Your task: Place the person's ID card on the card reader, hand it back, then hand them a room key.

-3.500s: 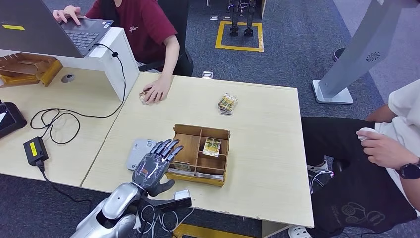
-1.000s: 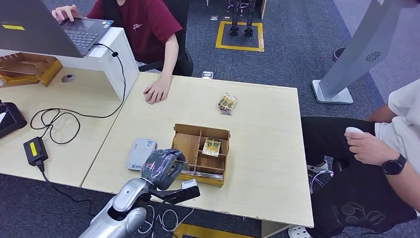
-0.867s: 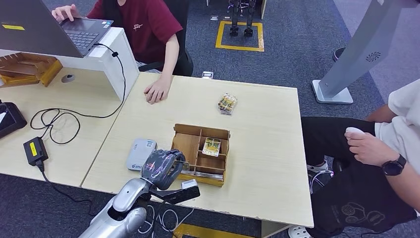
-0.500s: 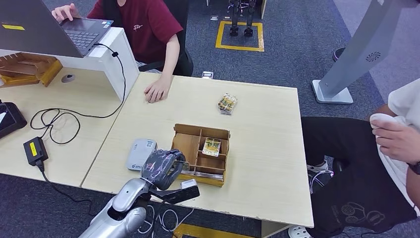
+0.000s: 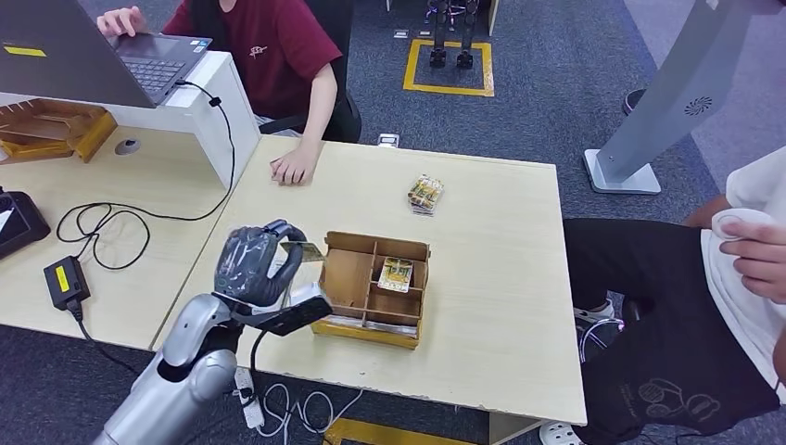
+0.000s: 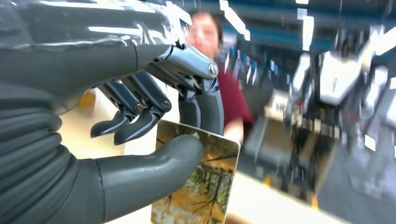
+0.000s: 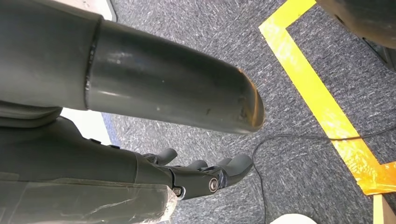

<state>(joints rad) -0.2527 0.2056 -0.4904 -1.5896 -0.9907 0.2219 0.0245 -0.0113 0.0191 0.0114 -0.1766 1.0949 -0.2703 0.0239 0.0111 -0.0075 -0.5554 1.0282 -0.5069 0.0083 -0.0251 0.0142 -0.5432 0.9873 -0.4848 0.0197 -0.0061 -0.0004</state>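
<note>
The left arm reaches in over the near edge of the table [image 5: 482, 306], bent at the elbow, with the left hand [image 5: 252, 262] raised above the tabletop just left of the wooden tray [image 5: 373, 289]. Its fingers [image 6: 140, 119] are curled in, and the thumb [image 6: 154, 161] presses one room key [image 6: 201, 184], a card with a yellow-green picture, against them; in the head view the card juts from the hand toward the tray's far left corner, held clear of the table. The right hand [image 7: 205, 175] hangs low over grey carpet beside a yellow floor line, fingers loosely curved and apart, holding nothing. The tray has several compartments; one more card [image 5: 396, 273] lies flat in a middle one. A small stack of cards [image 5: 425, 194] sits farther out on the table, well apart from the tray. Two people are near: one in a red shirt [image 5: 264, 42] at a laptop [image 5: 88, 51] with a hand [image 5: 293, 168] resting on the table's far left edge, and one seated at the right [image 5: 741, 269].
</note>
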